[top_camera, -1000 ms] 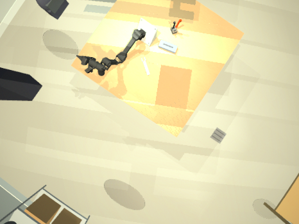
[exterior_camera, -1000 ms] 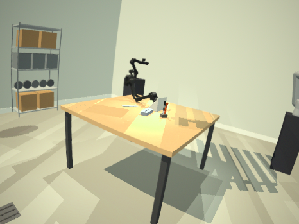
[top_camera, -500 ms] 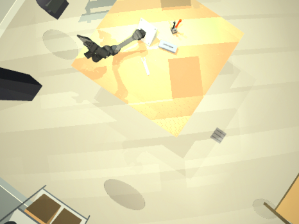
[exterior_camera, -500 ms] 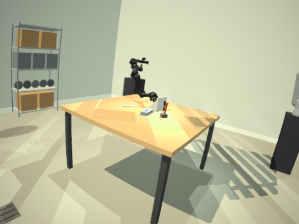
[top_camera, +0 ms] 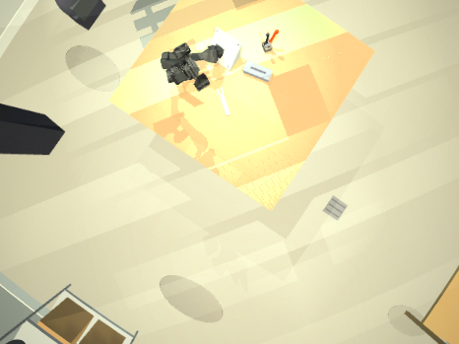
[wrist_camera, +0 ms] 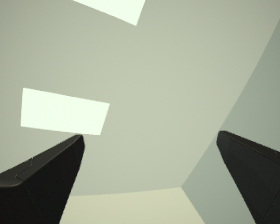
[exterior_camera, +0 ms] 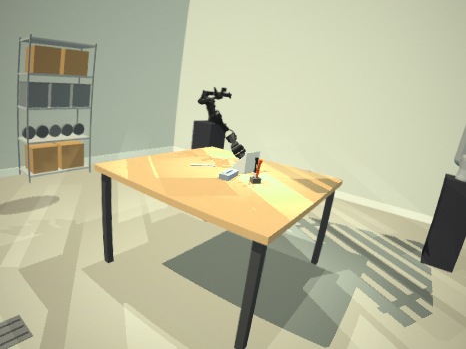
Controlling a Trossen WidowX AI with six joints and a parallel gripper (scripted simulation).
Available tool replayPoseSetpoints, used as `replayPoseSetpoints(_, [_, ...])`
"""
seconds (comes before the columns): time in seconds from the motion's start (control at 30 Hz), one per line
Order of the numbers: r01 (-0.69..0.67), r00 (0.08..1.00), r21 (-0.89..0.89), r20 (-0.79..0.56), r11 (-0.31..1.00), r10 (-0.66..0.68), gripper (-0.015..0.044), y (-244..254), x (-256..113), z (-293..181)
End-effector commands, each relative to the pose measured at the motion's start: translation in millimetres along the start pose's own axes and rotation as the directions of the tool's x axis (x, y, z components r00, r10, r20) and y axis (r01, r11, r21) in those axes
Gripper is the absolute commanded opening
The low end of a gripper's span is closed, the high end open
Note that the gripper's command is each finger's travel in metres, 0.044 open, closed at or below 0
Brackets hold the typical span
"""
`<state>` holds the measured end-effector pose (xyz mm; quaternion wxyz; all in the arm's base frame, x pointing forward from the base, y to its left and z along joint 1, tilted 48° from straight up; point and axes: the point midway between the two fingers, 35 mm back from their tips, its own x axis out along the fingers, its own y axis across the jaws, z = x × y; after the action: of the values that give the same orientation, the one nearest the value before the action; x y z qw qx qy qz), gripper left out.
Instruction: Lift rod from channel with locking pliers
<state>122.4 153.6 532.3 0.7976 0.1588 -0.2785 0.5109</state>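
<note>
Our jaws (exterior_camera: 230, 93) (wrist_camera: 150, 134) wide apart, nothing held; pliers (top_camera: 273, 37) (exterior_camera: 255, 169) upright in holster (top_camera: 267, 47) (exterior_camera: 255, 180), handles likely raised for grasping.

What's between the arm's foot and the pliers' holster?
The white panel stands between the arm's foot and the holster; the top view shows it best.
</note>
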Motion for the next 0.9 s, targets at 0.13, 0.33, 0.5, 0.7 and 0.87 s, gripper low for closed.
replayPoseSetpoints(0.13, [0.481,0.838,-0.236,-0.159,0.844,-0.522,0.044,-130,-46,-80])
replayPoseSetpoints(0.33, [0.691,0.53,-0.445,-0.223,0.569,-0.818,0.044,-208,-129,-123])
replayPoseSetpoints(0.5, [0.727,0.353,-0.538,-0.242,0.428,-0.904,0.044,-234,-176,-138])
replayPoseSetpoints(0.7, [0.739,0.344,-0.508,-0.281,0.443,-0.896,0.044,-237,-173,-148])
replayPoseSetpoints(0.87, [0.82,0.262,-0.306,-0.549,0.483,-0.794,0.044,-247,-147,-225])
